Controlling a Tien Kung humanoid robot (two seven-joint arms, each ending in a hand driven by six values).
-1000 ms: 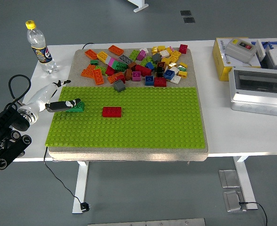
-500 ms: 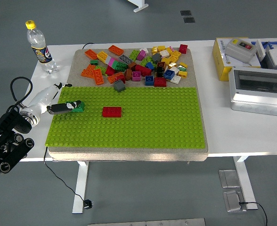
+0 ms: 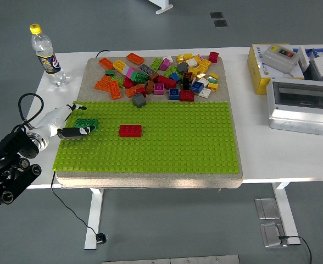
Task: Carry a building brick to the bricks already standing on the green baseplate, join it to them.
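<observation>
At frame left, the left hand (image 3: 68, 125) rests with fingers loose beside the green brick (image 3: 87, 124) on the baseplate (image 3: 167, 148); the brick needs carrying rightward to the red brick (image 3: 130, 130).

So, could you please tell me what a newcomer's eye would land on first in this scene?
Probably the bright green baseplate filling the middle of the white table, with the colourful pile of loose bricks behind it. Next, the left hand at the plate's left edge beside a green brick, near a lone red brick.
</observation>
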